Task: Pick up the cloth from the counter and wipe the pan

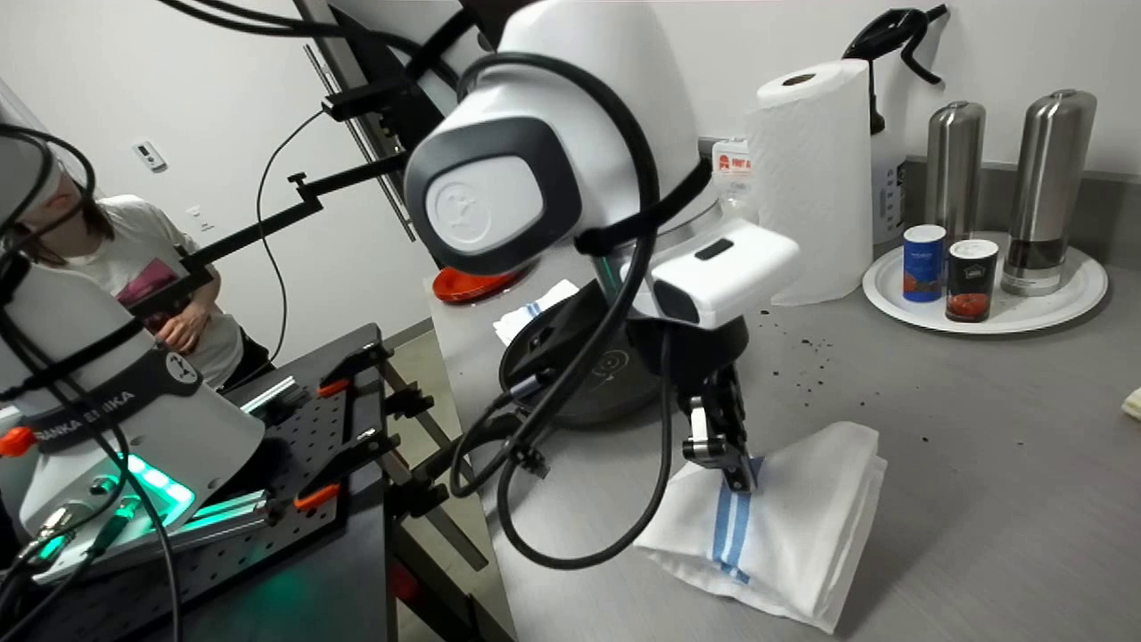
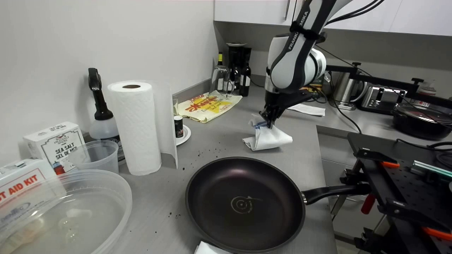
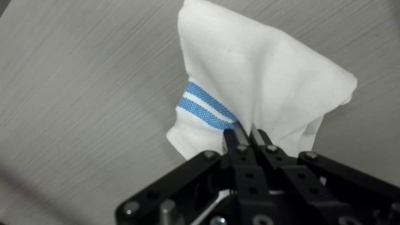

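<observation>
The white cloth with blue stripes (image 1: 793,526) is folded and bunched on or just above the grey counter (image 1: 998,517); I cannot tell whether its lower edge touches. It also shows in an exterior view (image 2: 272,139) and in the wrist view (image 3: 225,53). My gripper (image 3: 245,128) is shut on the cloth, with a fold pinched between its fingertips beside the stripes. In both exterior views the gripper (image 1: 738,480) (image 2: 270,123) points down into the cloth's top. The dark pan (image 2: 243,215) lies flat beside the cloth, apart from it. The arm partly hides the pan (image 1: 615,392).
A second white cloth (image 1: 537,308) lies by the pan's rim. A paper towel roll (image 2: 136,130), a plastic tub (image 2: 70,211) and a white tray (image 1: 1025,312) with shakers stand along the wall. The pan's handle (image 2: 335,192) reaches past the counter edge. Dark specks lie near the roll.
</observation>
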Tool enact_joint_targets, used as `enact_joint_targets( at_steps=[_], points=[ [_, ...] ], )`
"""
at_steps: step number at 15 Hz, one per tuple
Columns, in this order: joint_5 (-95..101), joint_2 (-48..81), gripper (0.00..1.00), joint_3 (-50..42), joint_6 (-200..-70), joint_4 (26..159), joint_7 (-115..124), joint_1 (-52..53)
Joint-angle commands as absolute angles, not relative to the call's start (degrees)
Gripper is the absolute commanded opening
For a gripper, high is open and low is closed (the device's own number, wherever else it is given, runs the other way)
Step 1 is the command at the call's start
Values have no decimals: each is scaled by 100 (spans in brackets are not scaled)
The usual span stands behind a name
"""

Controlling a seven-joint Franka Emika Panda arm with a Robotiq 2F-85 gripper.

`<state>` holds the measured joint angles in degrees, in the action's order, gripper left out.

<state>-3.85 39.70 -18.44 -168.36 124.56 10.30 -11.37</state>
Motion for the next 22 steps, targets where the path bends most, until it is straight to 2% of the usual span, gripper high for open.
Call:
enact_joint_targets(
  at_steps=[1, 6, 11, 15, 22],
  points=[
    [-315, 3099, 1, -2077, -16719, 12934, 1035, -895],
    [-290, 1855, 1, -1728, -16666, 13733, 872, -773],
    [135, 941, 1, -1638, -16520, 14357, 1227, -99],
    [275, 354, 1, -1158, -16383, 14826, 1577, 233],
    [8, 209, 1, -29, -16227, 15449, 2215, 531]
  ],
)
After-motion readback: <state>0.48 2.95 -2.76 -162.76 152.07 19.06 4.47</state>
